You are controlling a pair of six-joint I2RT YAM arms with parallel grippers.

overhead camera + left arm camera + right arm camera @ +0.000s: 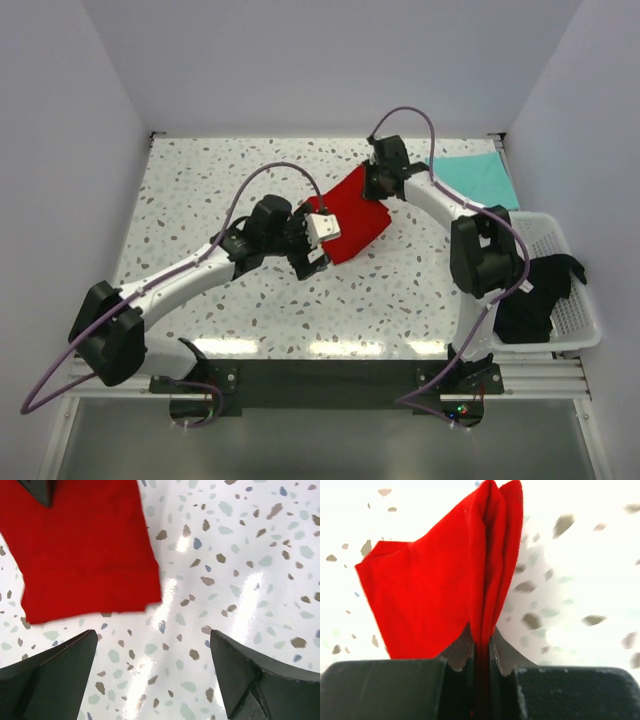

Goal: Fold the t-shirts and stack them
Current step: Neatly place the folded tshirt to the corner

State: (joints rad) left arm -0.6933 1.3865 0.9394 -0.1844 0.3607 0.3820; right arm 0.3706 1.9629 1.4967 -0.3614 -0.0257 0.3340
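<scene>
- Nearest the arm bases, at the right edge of the table [200,190], a white lattice basket [588,322] is seen, and the black t-shirt [535,300] is draped in a crumpled heap over its near left side.
- Towards the middle of the table, the left gripper [153,635] is held above the speckled surface with its jaws spread wide; nothing is gripped between them.
- Just beyond and to the right of that gripper, the red t-shirt [355,225] is being lifted folded from the table, with a straight lower edge and a square corner shown in the left wrist view.
- At the far side of the red t-shirt, the right gripper [481,645] is closed narrowly on a pinched bunch of the red cloth, and several layers are seen standing up between the jaws.
- Farthest away, in the right rear corner, the mint-teal t-shirt [480,178] is laid flat on the table, apart from the red one.
</scene>
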